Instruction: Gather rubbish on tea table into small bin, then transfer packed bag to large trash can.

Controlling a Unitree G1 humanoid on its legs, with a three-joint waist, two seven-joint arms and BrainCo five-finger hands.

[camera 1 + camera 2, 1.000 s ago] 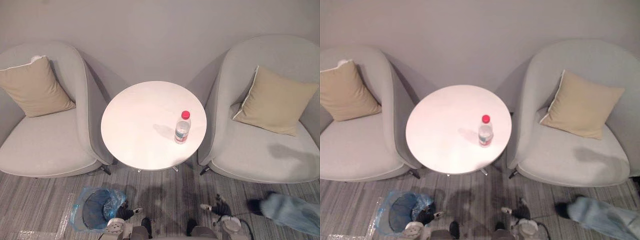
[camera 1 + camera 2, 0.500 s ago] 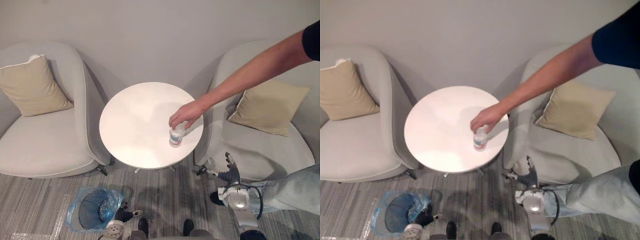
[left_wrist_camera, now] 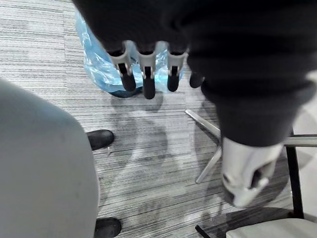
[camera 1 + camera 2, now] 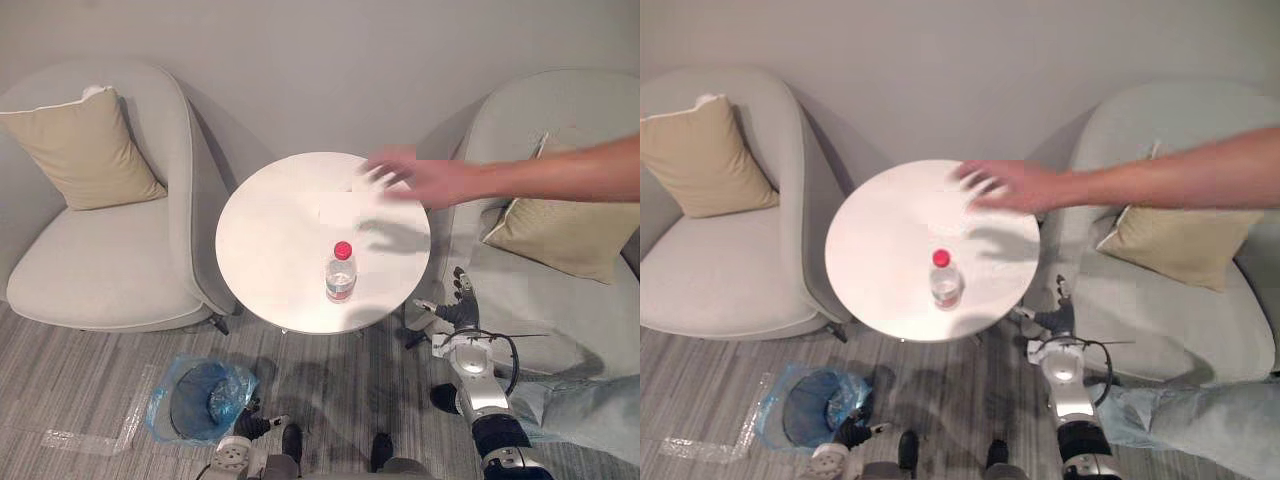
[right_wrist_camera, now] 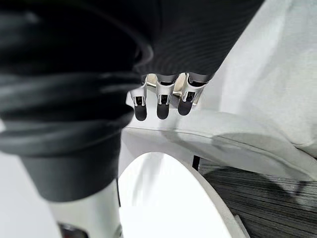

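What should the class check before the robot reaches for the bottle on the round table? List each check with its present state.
1. Bottle upright, red cap on, on the near half of the table: ok.
2. Space over the table free: not ok; a person's hand and arm stretch across its far side.
3. Right hand empty, fingers straight, beside the table: ok.
4. Left hand empty, fingers straight, low by the small bin: ok.
5. Small bin on the floor, blue bag open: ok.

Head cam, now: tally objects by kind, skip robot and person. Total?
Armchairs: 2
Cushions: 2
Tea table: 1
Bottle: 1
Small bin with blue bag: 1
Total: 7
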